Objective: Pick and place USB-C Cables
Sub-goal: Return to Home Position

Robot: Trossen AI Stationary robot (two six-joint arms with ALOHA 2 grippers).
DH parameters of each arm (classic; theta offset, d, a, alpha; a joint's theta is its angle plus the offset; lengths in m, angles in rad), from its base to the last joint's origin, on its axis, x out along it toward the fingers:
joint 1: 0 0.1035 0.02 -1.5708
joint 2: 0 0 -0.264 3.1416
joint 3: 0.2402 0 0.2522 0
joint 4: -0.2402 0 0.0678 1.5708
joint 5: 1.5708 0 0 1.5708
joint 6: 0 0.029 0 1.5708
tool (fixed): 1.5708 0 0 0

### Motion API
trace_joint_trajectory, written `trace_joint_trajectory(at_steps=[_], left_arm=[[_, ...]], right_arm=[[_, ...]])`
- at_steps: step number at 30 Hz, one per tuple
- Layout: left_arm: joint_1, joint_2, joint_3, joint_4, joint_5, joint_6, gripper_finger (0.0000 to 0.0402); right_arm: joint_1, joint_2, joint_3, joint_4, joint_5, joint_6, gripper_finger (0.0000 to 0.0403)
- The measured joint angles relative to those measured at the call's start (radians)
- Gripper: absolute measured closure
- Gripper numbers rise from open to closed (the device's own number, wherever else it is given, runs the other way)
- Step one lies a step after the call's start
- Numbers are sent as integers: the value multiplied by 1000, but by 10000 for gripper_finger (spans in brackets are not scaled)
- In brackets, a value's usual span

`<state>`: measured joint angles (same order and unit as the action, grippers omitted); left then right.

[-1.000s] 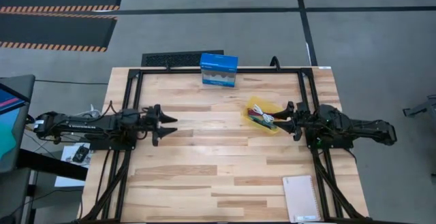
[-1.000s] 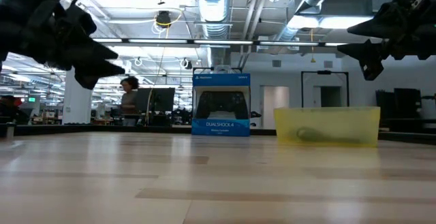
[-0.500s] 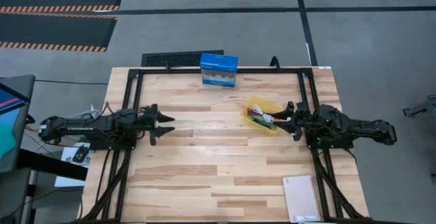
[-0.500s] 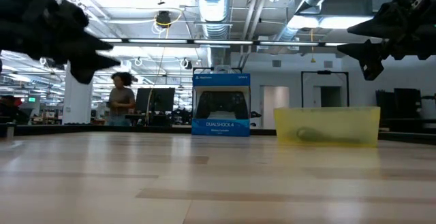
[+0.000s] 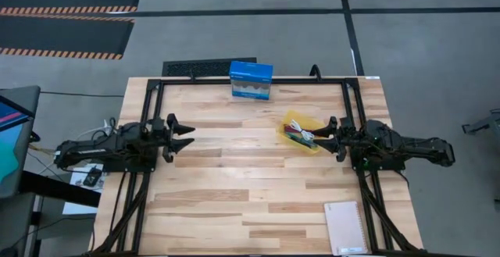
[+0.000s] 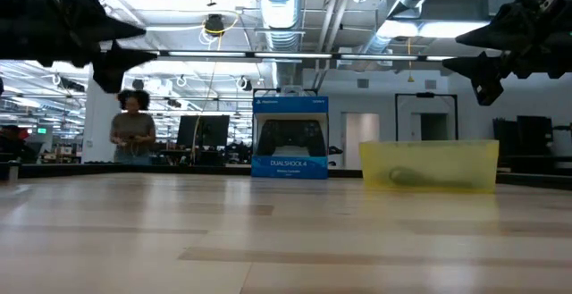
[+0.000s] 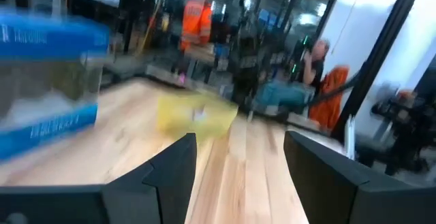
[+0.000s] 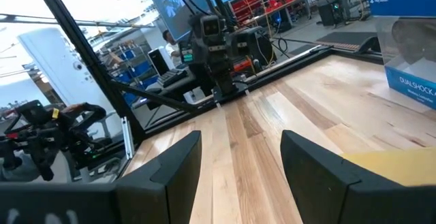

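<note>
Seeing cables [image 5: 300, 135] lying together in tray [image 5: 291, 119], near desk [image 5: 234, 187] right edge, toward the far side; teal, red and white strands showing, black not made out. Through the tray wall in low view, only a dim shape. Judging them light, soft, a bit springy in the bundle, jacket probably slick; nothing fragile bar the plugs. Best pinched across the bundle's middle, never at a loose end, else likely to sag or uncoil. Packed close, so lifting one may drag its neighbours. Left gripper [image 5: 190, 136] released and empty, raised over desk near left edge. Right gripper [image 5: 328, 138] also released, holding nothing, raised just beside tray.
</note>
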<state>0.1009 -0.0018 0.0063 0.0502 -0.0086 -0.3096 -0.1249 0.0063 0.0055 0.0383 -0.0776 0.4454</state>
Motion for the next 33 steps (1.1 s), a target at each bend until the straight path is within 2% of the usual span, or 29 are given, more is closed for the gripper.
trace_joint_trajectory(at_steps=[7, 18, 33], left_arm=[[22, 2, 0, -20, -3, 0, 191], [195, 2, 0, -18, -4, 0, 191], [165, 2, 0, -18, -3, 0, 191]], right_arm=[[0, 2, 0, 0, 0, 0, 179], [0, 2, 0, 0, 0, 0, 179], [0, 2, 0, 0, 0, 0, 179]])
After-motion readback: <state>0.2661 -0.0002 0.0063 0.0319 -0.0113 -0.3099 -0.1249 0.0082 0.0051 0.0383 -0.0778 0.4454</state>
